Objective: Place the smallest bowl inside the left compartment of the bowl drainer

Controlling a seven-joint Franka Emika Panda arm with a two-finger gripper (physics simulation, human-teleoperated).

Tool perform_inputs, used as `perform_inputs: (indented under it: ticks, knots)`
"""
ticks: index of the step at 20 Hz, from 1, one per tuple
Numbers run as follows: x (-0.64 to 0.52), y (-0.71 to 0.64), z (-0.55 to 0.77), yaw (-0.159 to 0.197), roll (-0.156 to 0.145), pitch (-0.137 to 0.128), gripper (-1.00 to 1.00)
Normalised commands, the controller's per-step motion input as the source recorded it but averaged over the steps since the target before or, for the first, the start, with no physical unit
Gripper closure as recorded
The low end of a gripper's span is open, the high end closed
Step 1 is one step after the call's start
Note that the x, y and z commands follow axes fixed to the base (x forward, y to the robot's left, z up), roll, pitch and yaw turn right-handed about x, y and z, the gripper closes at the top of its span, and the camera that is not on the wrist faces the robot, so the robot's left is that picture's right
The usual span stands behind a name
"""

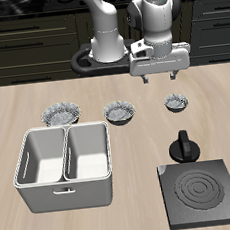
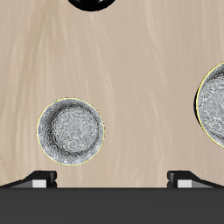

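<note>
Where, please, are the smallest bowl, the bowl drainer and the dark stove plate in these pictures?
smallest bowl (image 1: 176, 103): exterior view, on its dark centre.
bowl drainer (image 1: 67, 154): exterior view, on the divider between its two wells.
stove plate (image 1: 200, 194): exterior view, on the middle of its ring pattern.

Arm upright at the back, gripper (image 1: 160, 73) pointing down, fingers spread, holding nothing

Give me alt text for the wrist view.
Looking straight down from above the wooden table, the view shows the smallest bowl whole, silvery and ruffled. Part of a similar bowl sits at the frame's edge.
</note>
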Motion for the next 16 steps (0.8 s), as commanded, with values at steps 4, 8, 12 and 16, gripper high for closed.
perform_inputs:
  ticks: [4, 8, 12, 16]
  knots:
    - [-0.02, -0.06, -0.14, 0.024, -0.018, -0.015, -1.0]
    - [-0.04, 0.0, -0.18, 0.016, -0.011, 0.004, -1.0]
    - [-0.03, 0.09, -0.31, 0.03, 0.01, 0.019, -1.0]
    - [0.01, 0.08, -0.21, 0.015, 0.017, 0.021, -1.0]
